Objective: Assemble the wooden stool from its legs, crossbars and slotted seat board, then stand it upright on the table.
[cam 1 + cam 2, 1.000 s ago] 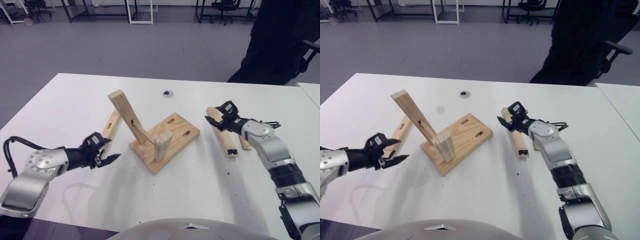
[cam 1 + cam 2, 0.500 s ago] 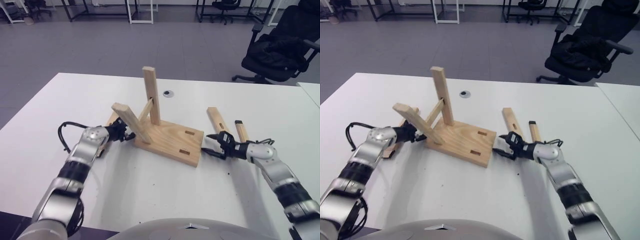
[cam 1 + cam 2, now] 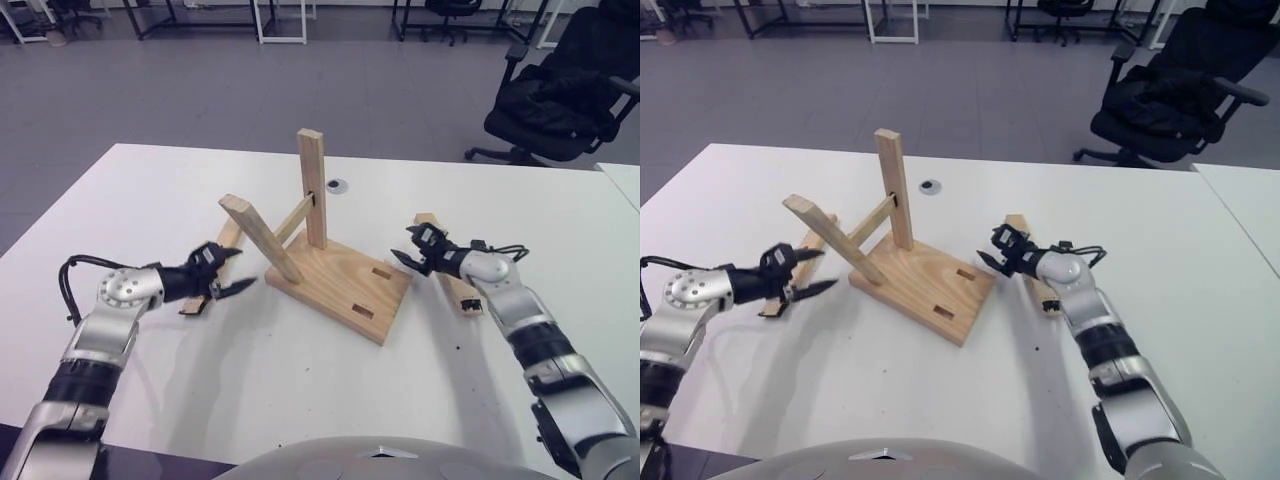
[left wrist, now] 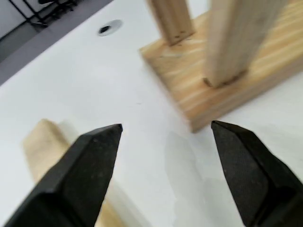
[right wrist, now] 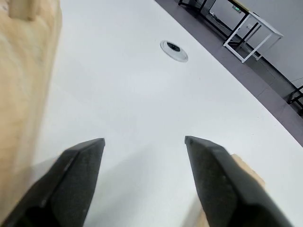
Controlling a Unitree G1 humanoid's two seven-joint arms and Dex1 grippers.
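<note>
The slotted seat board [image 3: 345, 290] lies flat mid-table. One leg [image 3: 313, 185] stands upright in it, a second leg [image 3: 258, 238] leans outward, and a crossbar [image 3: 293, 218] joins the two. My left gripper [image 3: 232, 270] hovers open just left of the leaning leg, over a loose wooden piece [image 3: 190, 303]; the left wrist view shows its open fingers [image 4: 90, 161] facing the board's edge [image 4: 189, 75]. At the board's right, my right gripper [image 3: 412, 248] is open and holds nothing, beside a loose leg [image 3: 462, 293] partly hidden by the arm.
A round cable grommet [image 3: 336, 185] sits in the table behind the upright leg. A black office chair [image 3: 560, 100] stands beyond the table's far right corner. Bare white tabletop stretches in front of the board.
My left gripper has pulled back from the leaning leg. My right gripper has shifted beside the loose leg. The board has turned slightly.
</note>
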